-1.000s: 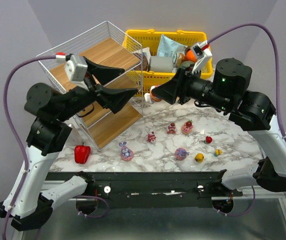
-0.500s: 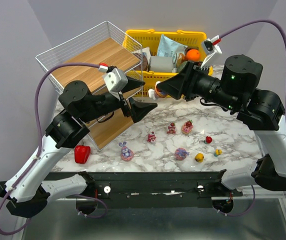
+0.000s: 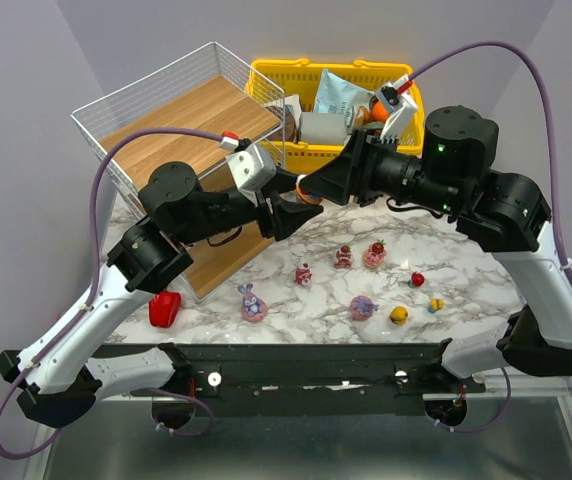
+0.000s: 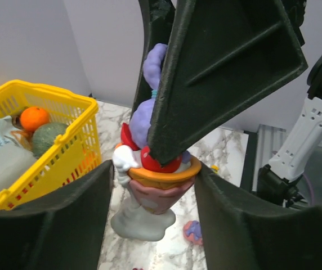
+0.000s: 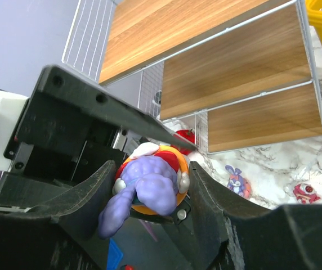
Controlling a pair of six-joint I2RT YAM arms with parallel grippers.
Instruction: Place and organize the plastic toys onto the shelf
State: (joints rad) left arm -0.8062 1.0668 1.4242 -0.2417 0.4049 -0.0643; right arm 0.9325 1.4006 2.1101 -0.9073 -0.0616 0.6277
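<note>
In mid-air above the table's middle, a purple bunny toy in an orange-rimmed pink cup (image 3: 311, 197) (image 4: 160, 188) (image 5: 150, 177) is gripped from one end. My right gripper (image 3: 312, 187) (image 5: 150, 171) is shut on its upper part. My left gripper (image 3: 299, 207) (image 4: 154, 174) is closing its fingers towards both sides of the cup's rim. Several more plastic toys lie on the marble, among them a bunny (image 3: 253, 304) (image 5: 235, 181), a pink figure (image 3: 343, 257) and a yellow piece (image 3: 399, 316). The wire and wood shelf (image 3: 191, 120) (image 5: 234, 67) stands at the back left with bare boards.
A yellow basket (image 3: 266, 75) (image 4: 65, 129) with a bag, a can and an orange stands behind the grippers. A red bell pepper (image 3: 165, 308) (image 5: 183, 136) lies by the shelf's front corner. The black rail (image 3: 296, 360) runs along the near edge.
My left arm swung from in front of the shelf across to the right gripper, and its wide-open jaws narrowed around the toy. The right gripper kept hold and shifted slightly.
</note>
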